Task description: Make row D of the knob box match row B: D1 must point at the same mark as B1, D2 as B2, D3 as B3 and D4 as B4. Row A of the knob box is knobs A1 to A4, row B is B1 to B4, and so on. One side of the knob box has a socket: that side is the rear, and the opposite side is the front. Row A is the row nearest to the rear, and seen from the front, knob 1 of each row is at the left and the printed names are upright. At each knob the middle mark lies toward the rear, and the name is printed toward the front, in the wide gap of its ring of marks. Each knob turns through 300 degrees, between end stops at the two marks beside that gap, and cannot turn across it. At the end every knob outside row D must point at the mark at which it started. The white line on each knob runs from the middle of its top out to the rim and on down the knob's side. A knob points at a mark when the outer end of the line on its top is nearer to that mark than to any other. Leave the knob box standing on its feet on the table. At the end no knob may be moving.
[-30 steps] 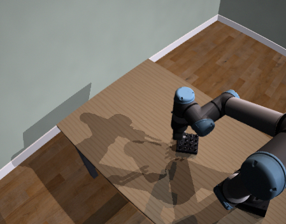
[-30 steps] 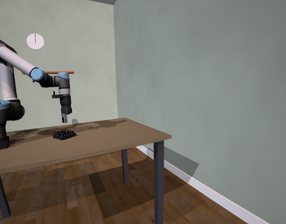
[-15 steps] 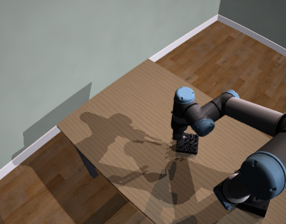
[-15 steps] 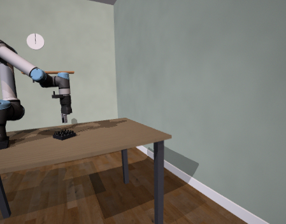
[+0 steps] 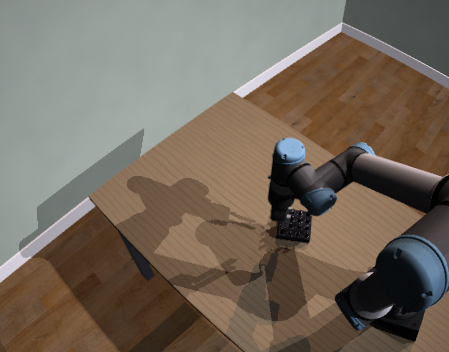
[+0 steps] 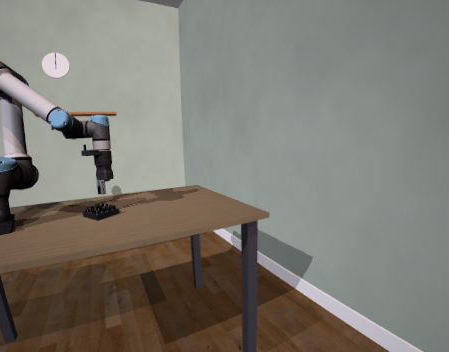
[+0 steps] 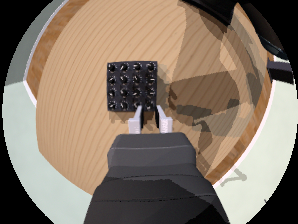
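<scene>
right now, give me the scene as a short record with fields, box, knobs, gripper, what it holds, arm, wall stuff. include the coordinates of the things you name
box: dark knob box (image 5: pixel 294 240) (image 6: pixel 100 215) (image 7: pixel 133 109), flat on the table (image 5: pixel 190 150) (image 6: pixel 190 220) (image 7: pixel 75 100)
knobs: sixteen, four by four; pointing too small to tell
gripper (image 6: pixel 101 193) (image 7: pixel 149 112): partly open, above the box
held: nothing
arm (image 5: pixel 397 172) (image 6: pixel 27 95): reaches out over the table
wall: round white clock (image 6: pixel 55 65) above an orange-brown bar (image 6: pixel 97 114)
</scene>
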### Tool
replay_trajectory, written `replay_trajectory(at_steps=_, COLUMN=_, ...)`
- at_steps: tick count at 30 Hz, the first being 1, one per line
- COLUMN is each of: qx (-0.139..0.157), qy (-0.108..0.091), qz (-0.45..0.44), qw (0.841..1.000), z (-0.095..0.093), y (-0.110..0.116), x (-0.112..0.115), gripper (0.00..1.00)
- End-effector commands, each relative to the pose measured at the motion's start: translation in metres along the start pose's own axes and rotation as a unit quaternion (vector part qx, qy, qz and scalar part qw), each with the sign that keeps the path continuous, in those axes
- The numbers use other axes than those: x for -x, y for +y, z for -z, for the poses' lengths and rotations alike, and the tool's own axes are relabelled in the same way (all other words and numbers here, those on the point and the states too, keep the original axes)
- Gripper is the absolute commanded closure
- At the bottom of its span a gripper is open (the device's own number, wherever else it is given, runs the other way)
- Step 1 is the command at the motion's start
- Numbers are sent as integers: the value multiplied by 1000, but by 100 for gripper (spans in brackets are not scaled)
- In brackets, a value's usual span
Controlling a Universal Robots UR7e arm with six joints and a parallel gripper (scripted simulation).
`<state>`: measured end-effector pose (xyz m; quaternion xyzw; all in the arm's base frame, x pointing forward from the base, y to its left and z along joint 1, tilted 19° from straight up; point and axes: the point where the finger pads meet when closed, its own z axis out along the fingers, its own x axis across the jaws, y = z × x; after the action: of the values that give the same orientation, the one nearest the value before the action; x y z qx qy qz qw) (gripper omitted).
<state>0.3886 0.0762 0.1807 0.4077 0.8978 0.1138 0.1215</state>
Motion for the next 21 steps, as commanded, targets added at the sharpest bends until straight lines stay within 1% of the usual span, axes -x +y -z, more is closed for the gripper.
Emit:
replay_trajectory(at_steps=1, qx=0, qy=0, qz=-1, qw=1000, z=-6, y=0, x=0, gripper=54)
replay_trajectory(at_steps=10, qx=0, qy=0, qz=-1, qw=1000, z=-19, y=1, x=-1, gripper=54)
replay_trajectory(at_steps=12, qx=0, qy=0, qz=-1, qw=1000, z=-19, y=1, x=-1, gripper=54)
replay_trajectory(at_steps=21, qx=0, qy=0, qz=-1, qw=1000, z=-30, y=1, x=-1, gripper=54)
